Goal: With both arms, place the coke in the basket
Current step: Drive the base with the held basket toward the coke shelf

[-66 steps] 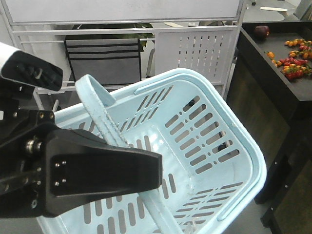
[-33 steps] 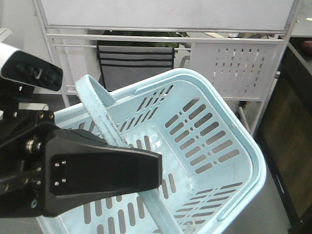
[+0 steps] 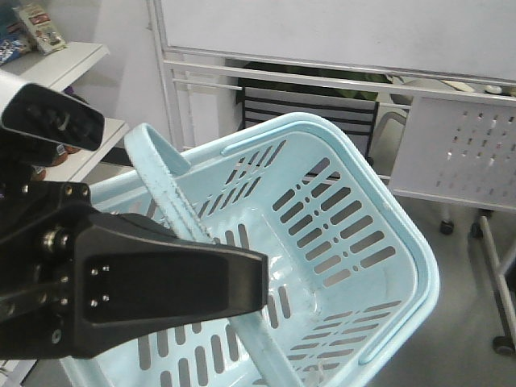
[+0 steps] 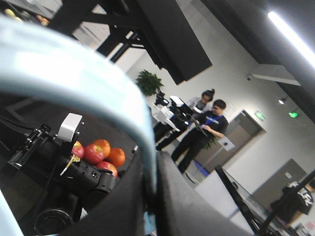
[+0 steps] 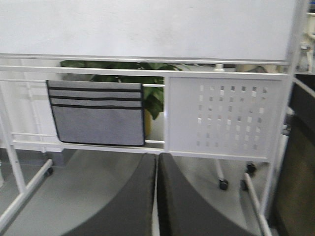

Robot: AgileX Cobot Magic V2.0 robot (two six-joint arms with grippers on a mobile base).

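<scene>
Holds the light blue basket by its flat swing handle with the left gripper, black jaws pinched tight on the handle strip. Carries it tilted, slotted walls and bottom turned toward the front camera, filling most of that view. Shows, in the left wrist view, 2 dark fingers squeezing the pale blue strip at their tips, the strip arching away up and to the left. Catches beyond them a small pile of red and orange fruit and 2 people standing far off. Stands in front of a whiteboard on a white frame, with a white shelf at the upper left. Presses the right gripper fully closed, its 2 fingers meeting along their inner edges with nothing between them. Faces a grey fabric pocket organiser and a perforated white panel hung side by side on the frame, green leaves showing between them. Cannot tell from these views how near the right gripper is to the basket.
</scene>
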